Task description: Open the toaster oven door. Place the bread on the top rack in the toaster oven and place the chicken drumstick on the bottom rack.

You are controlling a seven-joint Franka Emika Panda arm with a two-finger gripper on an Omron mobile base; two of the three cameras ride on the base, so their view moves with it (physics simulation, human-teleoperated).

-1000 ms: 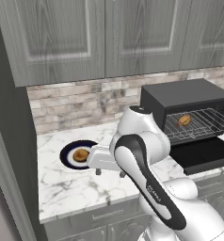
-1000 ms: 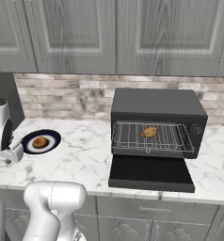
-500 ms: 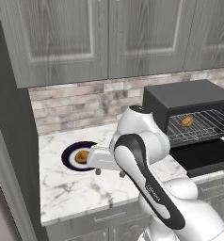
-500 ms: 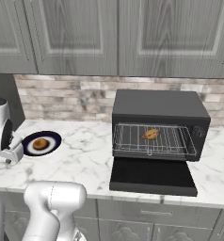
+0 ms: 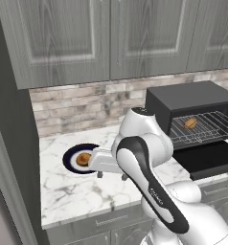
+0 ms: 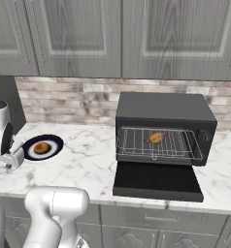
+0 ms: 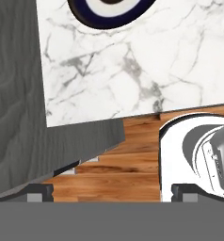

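A: Okay, what changed from a second ago?

B: Barely anything. Whole picture slid a bit (camera moved); plate [image 6: 42,148], oven contents same.

A: Task items?

B: The toaster oven [image 6: 163,127] sits on the counter [image 5: 77,191], the toaster oven door [image 6: 157,181] folded down flat. A small brown piece [image 6: 155,138] lies on a rack inside, long axis roughly left-right. Another round brown piece [image 6: 41,147] on the plate, well left of the oven.

A: Arm?

B: Folded low, the gripper [image 5: 111,175] by the plate, fingers [image 7: 38,192] wide apart, holding nothing.
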